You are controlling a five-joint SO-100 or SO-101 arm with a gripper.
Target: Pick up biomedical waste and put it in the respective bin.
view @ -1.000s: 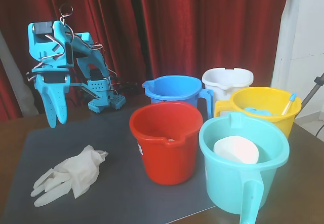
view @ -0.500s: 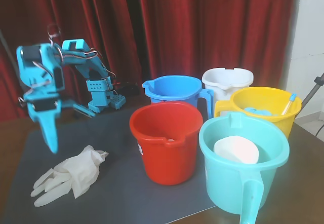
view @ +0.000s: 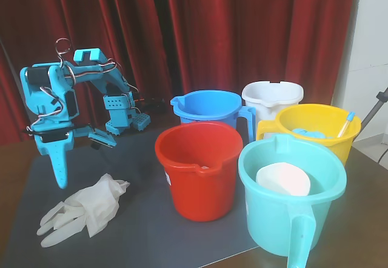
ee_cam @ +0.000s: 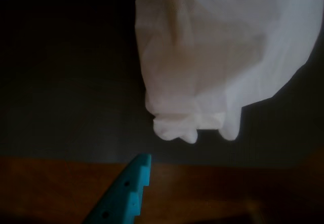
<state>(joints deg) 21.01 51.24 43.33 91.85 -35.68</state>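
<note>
- Blue arm (view: 66,98) at far left of fixed view, gripper (view: 59,174) pointing down at the dark mat (view: 139,231), tip well above the mat, left of the glove's top end.
- Only one blue finger (ee_cam: 126,193) seen in wrist view, so cannot tell if spread or pressed together.
- White glove (view: 82,210) flat on the mat, left of the pails, crumpled and soft, fingers pointing left.
- Up close in wrist view: glove (ee_cam: 212,57) wrinkly, thin, filling the top right.
- Only in fixed view: red pail (view: 200,171), blue pail (view: 209,110), teal pail (view: 291,201) with a white thing (view: 283,180) inside, white pail (view: 273,98), yellow pail (view: 318,131).
</note>
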